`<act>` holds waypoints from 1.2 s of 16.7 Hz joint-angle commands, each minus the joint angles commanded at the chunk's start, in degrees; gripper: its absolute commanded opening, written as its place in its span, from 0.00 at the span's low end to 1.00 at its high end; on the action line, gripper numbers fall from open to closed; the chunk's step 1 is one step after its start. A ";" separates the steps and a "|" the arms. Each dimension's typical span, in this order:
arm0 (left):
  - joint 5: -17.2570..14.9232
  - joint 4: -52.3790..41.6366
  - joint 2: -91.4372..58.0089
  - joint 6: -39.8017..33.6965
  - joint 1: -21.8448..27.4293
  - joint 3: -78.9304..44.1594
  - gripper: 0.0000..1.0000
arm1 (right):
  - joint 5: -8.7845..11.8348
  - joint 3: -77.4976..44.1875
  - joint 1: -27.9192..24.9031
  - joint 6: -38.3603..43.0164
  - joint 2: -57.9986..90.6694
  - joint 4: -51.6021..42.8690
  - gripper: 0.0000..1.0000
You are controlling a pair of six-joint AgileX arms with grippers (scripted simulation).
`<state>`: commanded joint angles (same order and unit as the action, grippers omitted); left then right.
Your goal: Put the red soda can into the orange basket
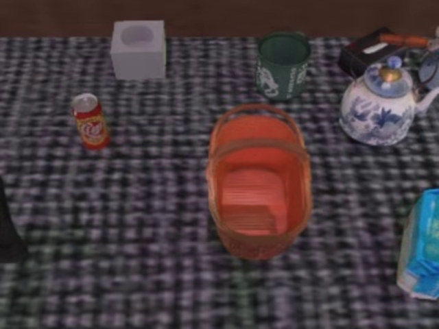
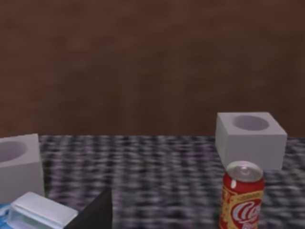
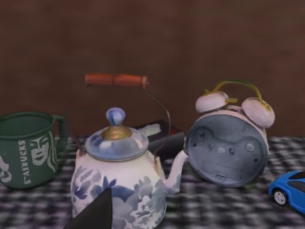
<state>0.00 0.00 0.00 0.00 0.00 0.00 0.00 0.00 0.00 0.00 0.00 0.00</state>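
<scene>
The left hand (image 2: 90, 212) showed only as a dark wedge at the edge of its wrist view, so whether its fingers stood open or closed could not be told; nothing was seen in its hold. In the top view only a dark piece of the left arm (image 1: 10, 229) appeared at the bench's left edge, well apart from everything. The right hand (image 3: 93, 212) was likewise just a dark tip in its own wrist view, its opening not readable, parked off toward the right side.

The red soda can (image 1: 90, 121) stood upright on the checked cloth toward the left – red body, yellow-gold label band, silver top – with a grey cube holder (image 1: 138, 49) near it farther back. The orange basket (image 1: 259, 181) sat mid-bench, empty, well apart from the can, its arched handle crossing the opening.

Likely troubles, as a judgement: the slim can could tip if one finger touched it before the other, or slip from a shallow grip – and on the way over it might strike the basket's handle or rim, or the dark green mug (image 1: 282, 65) just behind the basket
</scene>
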 joint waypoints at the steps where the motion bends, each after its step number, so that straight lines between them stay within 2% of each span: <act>1: 0.00 0.00 0.00 0.00 0.00 0.00 1.00 | 0.00 0.00 0.00 0.00 0.00 0.00 1.00; 5: -0.66 -1.77 -3.17 1.07 0.81 -3.08 1.00 | 0.00 0.00 0.00 0.00 0.00 0.00 1.00; 9: -2.03 -8.34 -14.92 4.72 2.76 -14.45 1.00 | 0.00 0.00 0.00 0.00 0.00 0.00 1.00; 14: -3.00 -21.49 -38.46 11.42 4.83 -37.15 1.00 | 0.00 0.00 0.00 0.00 0.00 0.00 1.00; 20: -2.83 -41.21 -73.78 20.77 6.29 -70.81 1.00 | 0.00 0.00 0.00 0.00 0.00 0.00 1.00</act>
<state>-2.83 -41.21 -73.78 20.77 6.29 -70.81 0.00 0.00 0.00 0.00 0.00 0.00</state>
